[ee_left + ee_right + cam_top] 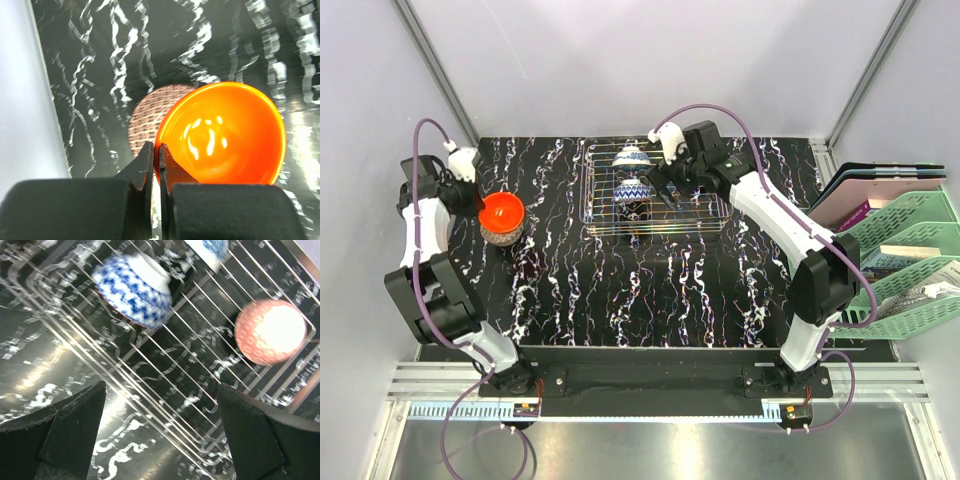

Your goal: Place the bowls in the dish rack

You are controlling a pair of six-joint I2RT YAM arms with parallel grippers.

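The wire dish rack stands at the back middle of the black marbled table. Two blue-and-white bowls lie in its left part. My right gripper hovers over the rack, open and empty. In the right wrist view, my right gripper is above the rack's edge, with a blue zigzag bowl and a pink patterned bowl among the wires. My left gripper is shut on the rim of an orange bowl, held just above a pink speckled bowl on the table's left.
Green plastic stacked trays and dark folders stand off the table's right edge. The enclosure's white wall is close to the left arm. The orange bowl and the speckled bowl are near the left table edge.
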